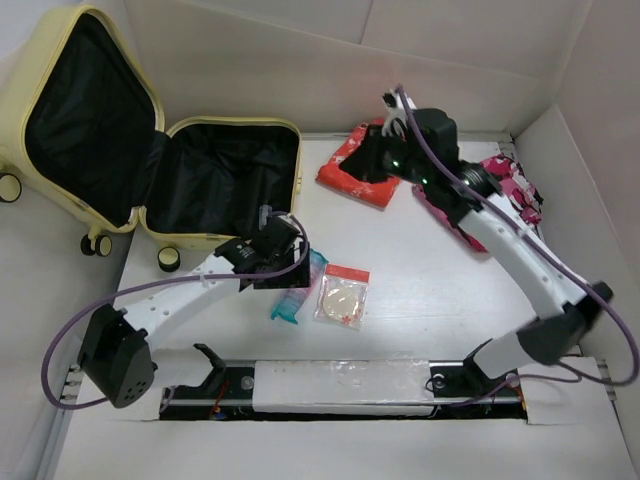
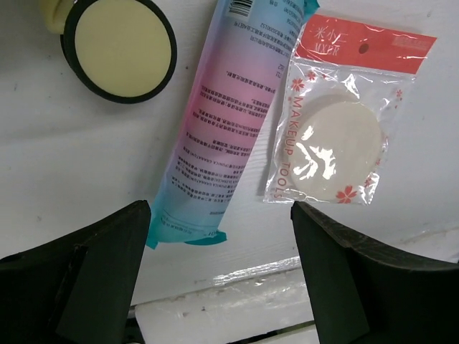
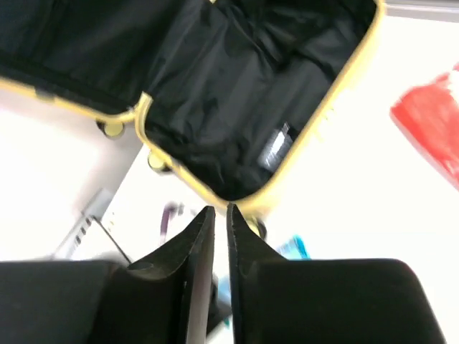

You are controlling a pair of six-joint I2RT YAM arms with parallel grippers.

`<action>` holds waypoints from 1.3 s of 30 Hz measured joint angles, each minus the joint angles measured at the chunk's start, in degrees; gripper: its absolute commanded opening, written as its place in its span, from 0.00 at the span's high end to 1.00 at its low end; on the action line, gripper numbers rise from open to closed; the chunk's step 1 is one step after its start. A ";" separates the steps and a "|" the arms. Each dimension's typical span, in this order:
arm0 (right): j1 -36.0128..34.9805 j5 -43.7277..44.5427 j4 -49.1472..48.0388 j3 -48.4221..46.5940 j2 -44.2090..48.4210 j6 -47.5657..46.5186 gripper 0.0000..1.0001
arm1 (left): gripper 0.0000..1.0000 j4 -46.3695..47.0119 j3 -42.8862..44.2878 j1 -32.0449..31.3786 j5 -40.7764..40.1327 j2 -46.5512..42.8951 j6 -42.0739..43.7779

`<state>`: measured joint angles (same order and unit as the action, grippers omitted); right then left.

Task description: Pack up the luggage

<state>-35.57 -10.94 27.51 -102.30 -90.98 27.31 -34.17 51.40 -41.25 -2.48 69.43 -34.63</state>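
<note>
Top external: I see the pale yellow hard-shell luggage [image 1: 225, 185] open at the far-left edge of the white table [image 1: 430, 270]. Left gripper [image 2: 221, 215] gapes wide and empty above a pastel tube; right gripper [image 3: 221, 211] is nearly closed, empty.

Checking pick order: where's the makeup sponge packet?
Top view: packet lies on the table, just right of the pastel tube, in front of the open luggage.

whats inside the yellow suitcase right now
A small clear item shows on the black lining in one half of the suitcase; nothing else packed is visible. Its dark folds could hide small items.
</note>
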 measured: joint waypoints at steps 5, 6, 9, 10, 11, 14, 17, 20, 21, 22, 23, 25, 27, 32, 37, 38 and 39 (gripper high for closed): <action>0.24 0.37 -0.50 20.55 15.52 -2.14 0.36 | 0.24 2.58 -0.02 0.00 0.61 3.54 1.68; 0.26 0.22 -0.24 24.22 17.31 -2.29 0.36 | 0.25 3.21 -0.04 0.00 0.72 4.28 2.08; 0.31 -0.22 1.60 32.54 20.11 -2.54 0.36 | 0.29 5.14 -0.04 0.00 0.90 7.06 3.19; 0.33 -0.31 2.43 35.50 20.83 -2.45 0.36 | 0.31 5.68 -0.04 0.00 0.81 8.24 3.50; 0.33 -0.33 2.75 36.11 20.96 -2.47 0.36 | 0.32 6.14 -0.04 0.00 0.74 9.51 3.78; 0.33 -0.76 3.54 38.53 22.45 -2.45 0.36 | 0.35 6.75 -0.02 0.00 -0.22 13.27 4.39; 0.33 -1.07 3.32 38.58 24.39 -2.45 0.34 | 0.42 7.41 -0.02 0.00 -1.11 16.00 4.76; 0.59 -1.20 3.34 38.58 26.21 -2.49 0.33 | 0.43 8.46 -0.02 0.00 -1.38 17.29 4.92; 0.66 -1.29 3.37 38.58 26.60 -2.47 0.32 | 0.43 8.68 -0.02 0.00 -1.42 17.59 4.96; 0.81 -1.36 3.39 38.58 26.88 -2.54 0.30 | 0.43 9.05 -0.02 -0.02 -1.40 17.97 4.96; 1.09 -1.42 3.41 38.58 27.06 -2.58 0.30 | 0.46 9.35 -0.02 -0.02 -1.29 18.38 4.96; 1.62 -1.51 3.43 38.58 27.23 -2.84 0.30 | 0.52 10.10 -0.07 -0.02 -1.01 19.02 4.79; 2.27 -1.51 3.48 38.58 27.23 -3.10 0.30 | 0.68 10.95 -0.11 -0.04 -0.50 19.45 4.76; 3.91 -1.64 3.82 38.32 27.28 -4.13 0.30 | 0.87 11.65 0.42 -0.81 -0.07 19.67 4.39; 6.16 -2.43 5.16 37.31 27.32 -5.73 0.30 | 0.87 5.40 6.29 -1.07 1.81 19.56 4.35; 6.62 -2.62 5.44 37.03 27.32 -6.10 0.30 | 0.86 4.17 8.28 -1.09 2.10 19.17 4.31; 7.10 -2.71 5.68 36.76 27.32 -6.47 0.30 | 0.86 2.62 11.19 -1.09 2.36 18.60 4.20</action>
<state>-28.47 -13.65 33.19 -65.54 -63.66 20.84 -31.55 62.59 -42.35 -0.12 88.03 -30.44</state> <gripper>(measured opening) 0.697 0.400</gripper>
